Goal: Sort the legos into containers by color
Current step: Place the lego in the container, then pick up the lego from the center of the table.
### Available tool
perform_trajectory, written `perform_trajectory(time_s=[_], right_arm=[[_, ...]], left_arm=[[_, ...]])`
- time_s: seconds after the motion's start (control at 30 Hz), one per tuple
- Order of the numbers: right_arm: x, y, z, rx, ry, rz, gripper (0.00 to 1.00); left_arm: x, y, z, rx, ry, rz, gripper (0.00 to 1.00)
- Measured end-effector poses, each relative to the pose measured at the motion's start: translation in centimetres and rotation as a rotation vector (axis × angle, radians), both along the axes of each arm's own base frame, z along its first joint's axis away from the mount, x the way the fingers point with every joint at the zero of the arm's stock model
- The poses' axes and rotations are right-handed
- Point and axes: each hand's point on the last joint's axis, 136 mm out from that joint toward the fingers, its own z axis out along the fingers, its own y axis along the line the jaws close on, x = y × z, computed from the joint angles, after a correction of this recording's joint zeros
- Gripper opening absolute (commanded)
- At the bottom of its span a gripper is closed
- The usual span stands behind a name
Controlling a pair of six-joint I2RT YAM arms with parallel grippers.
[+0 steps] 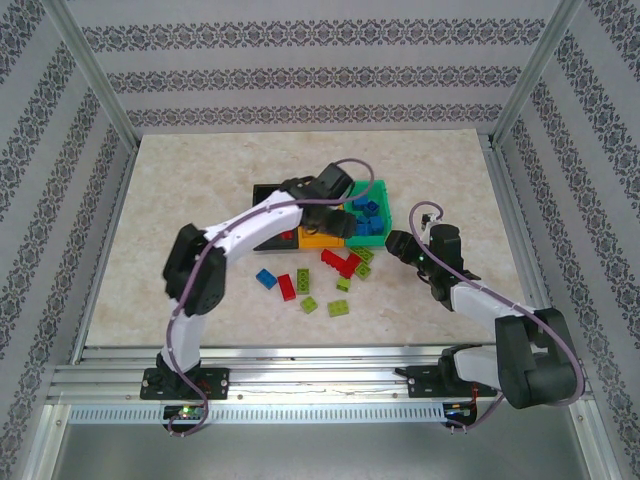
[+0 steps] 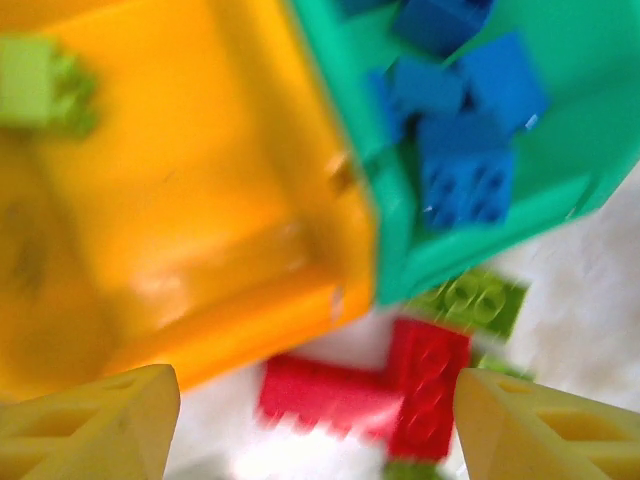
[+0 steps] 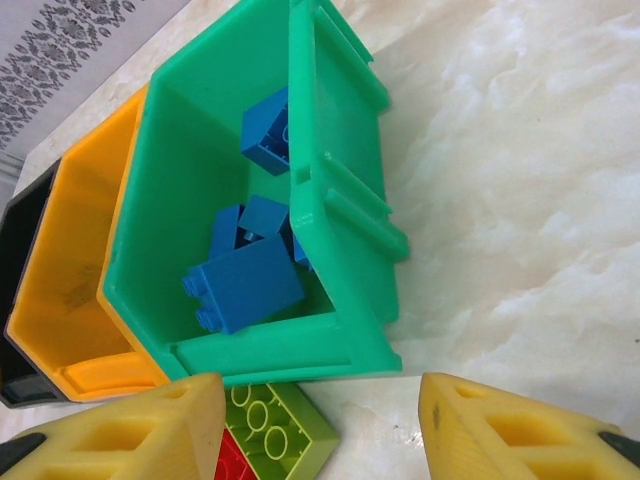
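While the left gripper (image 2: 318, 428) is swinging fast with its jaws spread and empty, the red bricks (image 2: 420, 385) are lying ahead between its fingertips (image 2: 90, 425), just beside the orange bin (image 2: 200, 200).

You're looking at a green bin (image 3: 340, 200), an orange-yellow bin (image 3: 75, 290), blue legos (image 3: 245, 290), red legos (image 2: 425, 380) and a marbled beige table (image 3: 520, 150).

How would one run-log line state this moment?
left gripper open near orange bin | right gripper open near green bin | green bin: blue bricks | orange bin: lime brick | red bricks loose
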Motion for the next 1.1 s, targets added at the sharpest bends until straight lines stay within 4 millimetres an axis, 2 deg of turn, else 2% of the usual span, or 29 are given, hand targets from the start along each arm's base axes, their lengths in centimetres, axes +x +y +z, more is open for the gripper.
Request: perform_trajectory(time_s=[0.07,0.23,0.5,0.77,0.93,1.1], right_arm=[[0.0,0.1,-0.2,0.002,0.008,0.004,0.54],[0.0,0.2,-0.6,0.003,0.02,0.007,0.54],[0.0,1.0,-0.6,0.005,0.024,0.033,0.54],[0.0,1.2,-0.6,0.002,0.022,0.041,0.54],[0.0,1.2,-0.6,0.002,0.021,0.041,0.54],[-0.1,1.4,-0.6,0.002,0.021,0.047,0.54]], left_arm=[[-2.2,2.4,0.2,0.022,-0.007,0.015,0.73],[-6.1,6.9,-0.3,0.067,-0.006,0.058,0.73],[-10.1,12.2,-3.2,0.146,0.029,0.158,0.76],[-10.0,15.3,-4.9,0.168,0.076,0.246,0.79],[-9.5,15.5,-5.8,0.166,0.125,0.228,0.8],[-9.7,14.9,-6.8,0.177,0.167,0.159,0.84]])
